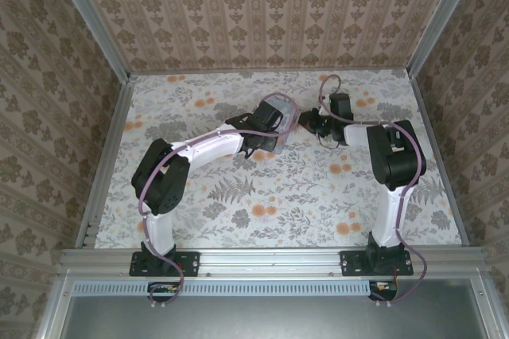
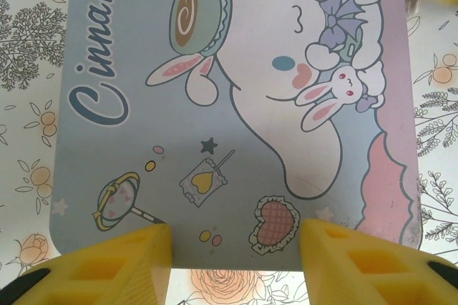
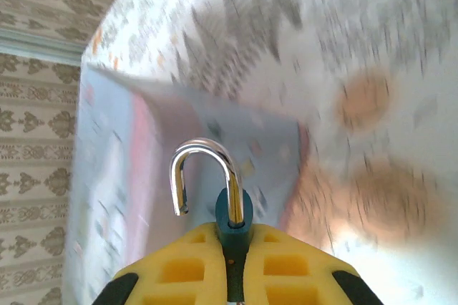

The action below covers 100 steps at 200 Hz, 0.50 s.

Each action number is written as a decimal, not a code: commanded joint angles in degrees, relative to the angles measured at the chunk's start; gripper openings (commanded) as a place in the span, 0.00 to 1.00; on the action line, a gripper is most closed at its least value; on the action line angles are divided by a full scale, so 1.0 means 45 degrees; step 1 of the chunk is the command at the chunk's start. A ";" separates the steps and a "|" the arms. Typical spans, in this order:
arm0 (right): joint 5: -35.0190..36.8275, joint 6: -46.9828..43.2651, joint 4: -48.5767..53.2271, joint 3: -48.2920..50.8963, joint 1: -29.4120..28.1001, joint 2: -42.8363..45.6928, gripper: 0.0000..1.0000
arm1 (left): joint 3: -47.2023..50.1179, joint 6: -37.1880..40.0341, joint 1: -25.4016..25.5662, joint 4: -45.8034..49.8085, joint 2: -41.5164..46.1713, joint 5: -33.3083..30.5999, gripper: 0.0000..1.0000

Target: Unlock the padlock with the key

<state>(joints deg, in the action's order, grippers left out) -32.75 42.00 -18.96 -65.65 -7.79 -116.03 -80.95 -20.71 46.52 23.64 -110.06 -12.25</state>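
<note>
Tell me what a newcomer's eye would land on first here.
The small teal padlock with its silvery shackle open, pinched between the right gripper's yellow foam fingers, close up in the right wrist view. Next, the pastel rectangular cartoon tin, large in the left wrist view, with the left gripper's yellow fingers apart at its near edge.

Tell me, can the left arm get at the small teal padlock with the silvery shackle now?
Probably not, save its shackle: the right gripper is shut on the padlock body, and the left gripper, jaws open, hangs over the pastel cartoon tin nearby.
</note>
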 commanded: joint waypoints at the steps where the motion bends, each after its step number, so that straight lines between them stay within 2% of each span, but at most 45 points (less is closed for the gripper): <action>1: 0.0286 -0.0856 0.1652 -0.0600 -0.0027 -0.0109 0.00 | 0.0937 0.0209 0.0091 0.2745 -0.1559 0.1402 0.50; 46: 0.0501 -0.0655 0.0988 0.1432 -0.0026 0.1647 0.00 | 0.0911 0.0266 0.0033 0.2789 -0.1210 0.1486 0.54; 76: 0.0522 -0.0459 0.0771 0.3599 -0.0195 0.3523 0.00 | 0.0656 0.0219 -0.0025 0.2775 -0.0650 0.1757 0.70; 100: 0.0513 -0.0411 0.0920 0.5103 -0.0968 0.4974 0.00 | 0.0402 0.0130 -0.0112 0.2677 -0.0045 0.2074 0.79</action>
<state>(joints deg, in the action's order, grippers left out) -30.30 39.90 -14.98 -47.48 -8.80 -100.22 -81.06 -19.64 46.46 23.88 -109.43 -8.73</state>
